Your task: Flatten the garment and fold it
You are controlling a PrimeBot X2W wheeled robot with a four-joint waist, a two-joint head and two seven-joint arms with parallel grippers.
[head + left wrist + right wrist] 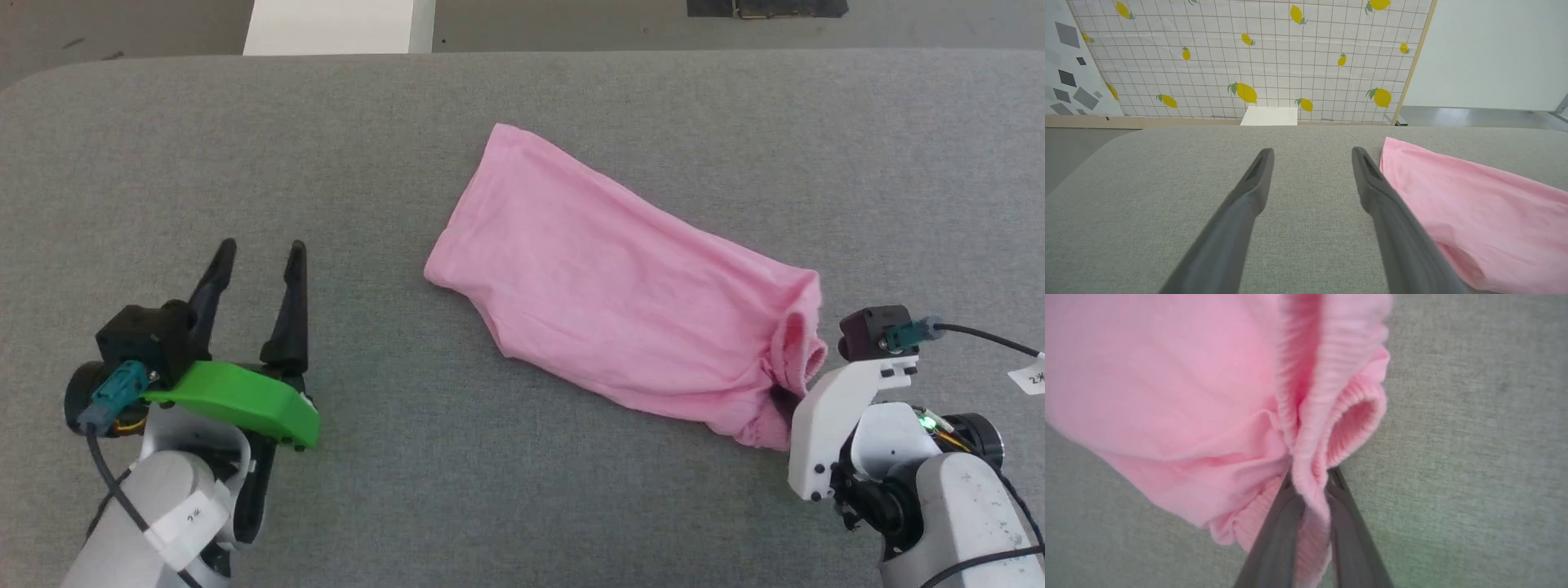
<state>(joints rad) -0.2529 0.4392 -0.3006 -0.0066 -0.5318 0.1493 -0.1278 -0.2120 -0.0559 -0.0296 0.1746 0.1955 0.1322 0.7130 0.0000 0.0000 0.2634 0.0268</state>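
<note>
The garment, light pink shorts, lies slanted across the middle of the grey table, its gathered waistband bunched at the lower right. My right gripper is shut on that ribbed waistband, the cloth pinched between its two dark fingers; in the head view a dark finger shows just left of the white wrist mount. My left gripper stands open over bare table to the left of the shorts, nothing between its fingers. In the left wrist view the open left gripper has the pink cloth just right of it.
The grey padded table has a rounded far left corner. Beyond its far edge are a white block and a lemon-print gridded panel. A cable with a white tag trails from the right wrist.
</note>
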